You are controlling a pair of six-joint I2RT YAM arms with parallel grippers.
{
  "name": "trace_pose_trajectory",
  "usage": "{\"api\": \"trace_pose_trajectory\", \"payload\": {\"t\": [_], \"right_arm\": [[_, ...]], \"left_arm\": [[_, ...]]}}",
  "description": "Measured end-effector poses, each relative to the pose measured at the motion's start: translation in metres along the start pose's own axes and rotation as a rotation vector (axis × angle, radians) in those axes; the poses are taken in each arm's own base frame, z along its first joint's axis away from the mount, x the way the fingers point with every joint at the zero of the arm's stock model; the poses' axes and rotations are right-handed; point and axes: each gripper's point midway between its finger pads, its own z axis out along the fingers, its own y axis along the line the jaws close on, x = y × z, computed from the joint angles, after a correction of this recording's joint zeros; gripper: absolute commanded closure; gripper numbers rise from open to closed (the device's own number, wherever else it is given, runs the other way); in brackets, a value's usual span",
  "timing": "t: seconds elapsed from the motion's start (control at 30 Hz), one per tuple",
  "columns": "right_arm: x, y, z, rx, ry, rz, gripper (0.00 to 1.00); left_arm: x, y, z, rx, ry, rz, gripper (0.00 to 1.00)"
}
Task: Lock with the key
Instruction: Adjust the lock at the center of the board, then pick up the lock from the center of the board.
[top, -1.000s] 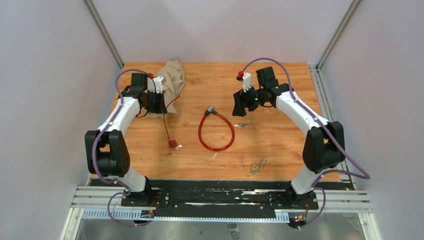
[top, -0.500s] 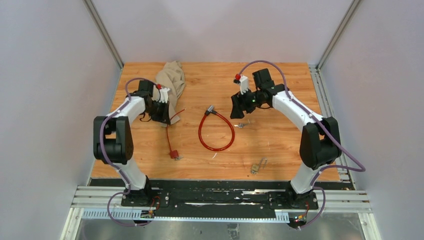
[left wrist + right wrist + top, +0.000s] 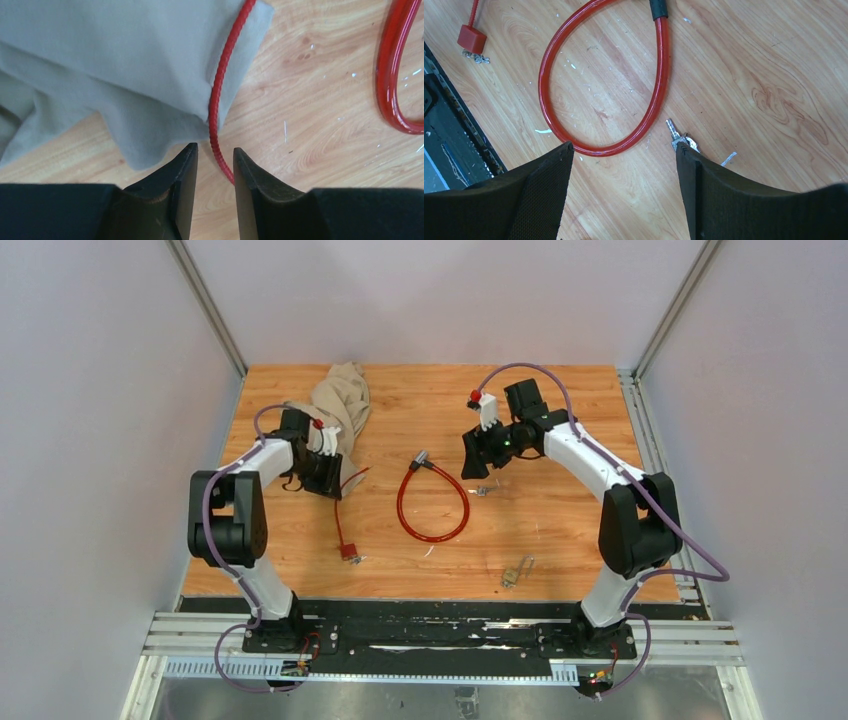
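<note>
Now, scanning the wooden worktop (image 3: 560, 400) first: keeping the left arm beside the crumpled cloth (image 3: 340, 400), only a small shift from a second ago. Parting the left gripper (image 3: 215, 150) too. Clamped tight a moment back, now showing a narrow gap between the fingers, with the thin red cord (image 3: 218, 95) running down into that gap and seemingly touching neither side. Looking more like letting the cord go than taking it up.

Leaving the big red cable loop (image 3: 399, 505) flat in the centre, unmoved. Nudging the right arm slightly in toward that loop, keeping the right gripper (image 3: 624, 146) spread wide and holding nothing. Ignoring the small brass padlock (image 3: 513, 573) down near the front edge.

Hovering right above the key (image 3: 680, 137): tiny, silver-grey, lying on bare wood just beside the loop's right side, close under one right fingertip in the wrist view.

Meaning, most likely: dropping the cord on the left and lining up the right for the pick. Not yet lifting the key, so nothing near locking so far.
</note>
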Motion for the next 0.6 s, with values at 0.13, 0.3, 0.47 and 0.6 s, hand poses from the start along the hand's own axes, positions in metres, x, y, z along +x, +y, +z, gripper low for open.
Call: {"api": "trace_pose_trajectory", "payload": {"t": [0.13, 0.3, 0.47, 0.6], "right_arm": [[0.002, 0.000, 0.001, 0.001, 0.004, 0.003, 0.26], [0.004, -0.001, 0.001, 0.002, 0.009, 0.006, 0.27], [0.006, -0.002, 0.004, 0.001, 0.017, 0.011, 0.27], [0.007, -0.003, 0.005, 0.003, 0.020, 0.013, 0.26]], "left_arm": [[0.010, 0.000, -0.003, -0.014, 0.010, 0.003, 0.68], [0.019, -0.002, 0.001, 0.002, 0.041, -0.006, 0.71], [0.018, -0.007, 0.008, 0.051, 0.056, -0.023, 0.83], [0.010, -0.012, 0.013, 0.090, 0.042, -0.035, 0.99]]}}
